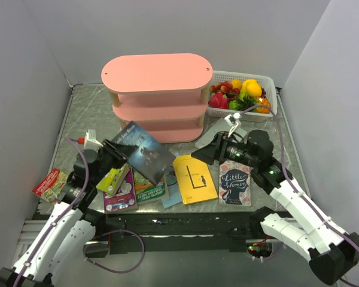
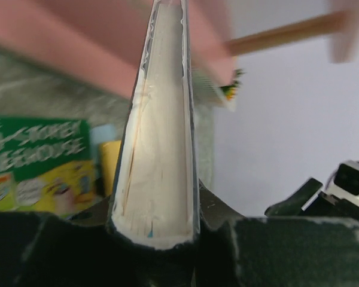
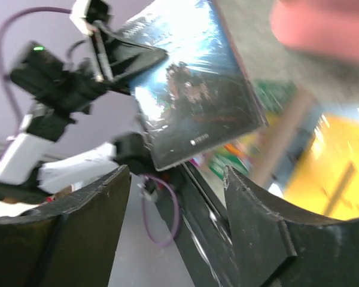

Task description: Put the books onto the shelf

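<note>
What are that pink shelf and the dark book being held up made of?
Shelf: probably painted board with a smooth matte pink finish, on pale posts that look like bare wood. Book: paper, going by the cream page edges, with a glossy cover that catches glare.

I see the shelf (image 1: 157,73) at the back of the bench (image 1: 90,113), basket (image 1: 227,74) to its right, books (image 1: 194,178) before it, one book (image 1: 145,152) above them.
</note>
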You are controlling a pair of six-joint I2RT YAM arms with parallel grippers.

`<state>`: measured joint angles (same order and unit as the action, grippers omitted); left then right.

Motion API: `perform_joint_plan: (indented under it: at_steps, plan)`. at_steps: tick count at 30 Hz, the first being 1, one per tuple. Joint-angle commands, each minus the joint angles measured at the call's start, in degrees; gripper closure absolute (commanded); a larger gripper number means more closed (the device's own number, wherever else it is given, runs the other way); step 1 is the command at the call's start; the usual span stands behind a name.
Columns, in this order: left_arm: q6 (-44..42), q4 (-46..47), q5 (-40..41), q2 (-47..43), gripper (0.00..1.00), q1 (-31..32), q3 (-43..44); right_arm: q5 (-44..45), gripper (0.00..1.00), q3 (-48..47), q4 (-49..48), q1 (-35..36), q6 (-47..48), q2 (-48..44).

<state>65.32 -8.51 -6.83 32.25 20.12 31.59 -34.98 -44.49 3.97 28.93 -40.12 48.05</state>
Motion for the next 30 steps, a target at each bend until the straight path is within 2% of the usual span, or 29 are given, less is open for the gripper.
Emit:
perform_joint_plan:
  at_steps: [1,5,8,14,18,21,26,30]
  plan:
    - [9.8,5.4,5.7,-4.9,0.99,0.2,-3.6,3.3,0.32,4.2,4.1,0.9,1.9,1.6]
    - [14.0,10.3,8.8,-7.6,0.99,0.2,-10.0,3.6,0.33,5.9,3.2,0.9,1.4,1.2]
    - [16.3,16.4,10.5,-5.2,0.99,0.2,-13.4,4.0,0.33,6.3,3.1,0.9,1.4,1.0]
    - [14.6,32.7,12.3,7.6,0.99,0.2,-14.5,5.2,0.34,6.6,3.3,0.9,2.0,2.0]
    - [8.4,44.7,13.2,19.6,0.99,0.1,-13.5,5.3,0.35,7.3,2.9,0.8,2.3,3.1]
    - [7.9,54.4,13.2,26.3,0.99,-0.2,-13.0,5.3,0.35,7.9,2.3,0.9,2.6,3.5]
    - [11.8,69.3,10.5,34.7,0.99,-1.4,-11.9,5.4,0.36,7.8,2.5,0.9,3.7,4.5]
    - [13.6,75.8,8.1,40.2,0.99,-2.6,-10.4,6.1,0.36,7.2,3.2,0.8,4.7,4.9]
